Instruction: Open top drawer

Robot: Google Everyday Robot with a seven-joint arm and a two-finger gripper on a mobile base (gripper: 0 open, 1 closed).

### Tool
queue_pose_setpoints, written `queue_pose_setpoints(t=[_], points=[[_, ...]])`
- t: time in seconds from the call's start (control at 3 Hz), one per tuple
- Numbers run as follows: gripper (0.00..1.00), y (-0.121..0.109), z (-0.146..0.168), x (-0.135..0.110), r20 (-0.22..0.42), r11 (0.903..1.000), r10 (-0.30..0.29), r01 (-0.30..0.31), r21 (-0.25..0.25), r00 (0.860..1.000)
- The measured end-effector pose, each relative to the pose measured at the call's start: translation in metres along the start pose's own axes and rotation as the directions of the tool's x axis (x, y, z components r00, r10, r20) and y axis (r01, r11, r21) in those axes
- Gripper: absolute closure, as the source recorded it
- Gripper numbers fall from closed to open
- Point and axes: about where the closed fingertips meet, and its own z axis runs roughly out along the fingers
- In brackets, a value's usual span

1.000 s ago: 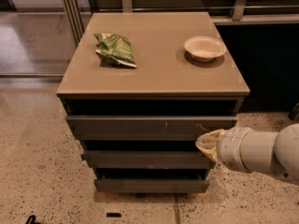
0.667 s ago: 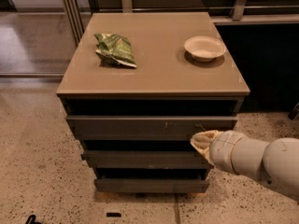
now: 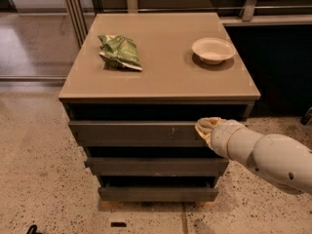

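Across the middle of the frame, the counter (image 3: 165, 82) is a smooth, flat tan slab. Just beneath it the top drawer (image 3: 131, 133), matte dark grey, handle-less and faintly scratched, seems not yet pulled out. Over 1 second the rounded white arm (image 3: 263, 155) slid left, bringing the yellowish tool (image 3: 206, 127) against the drawer's upper right edge. Whether the tool is open cannot be told. A pull looks imminent.
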Motion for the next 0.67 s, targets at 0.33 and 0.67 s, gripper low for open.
queue_pose_setpoints(t=[0.33,0.67], points=[[1.00,0.000,0.000,0.000,0.000,1.0000,0.000,0.000,0.000,1.000],[1.00,-0.006,0.006,0.010,0.010,0.9987,0.037,-0.037,0.036,0.999]])
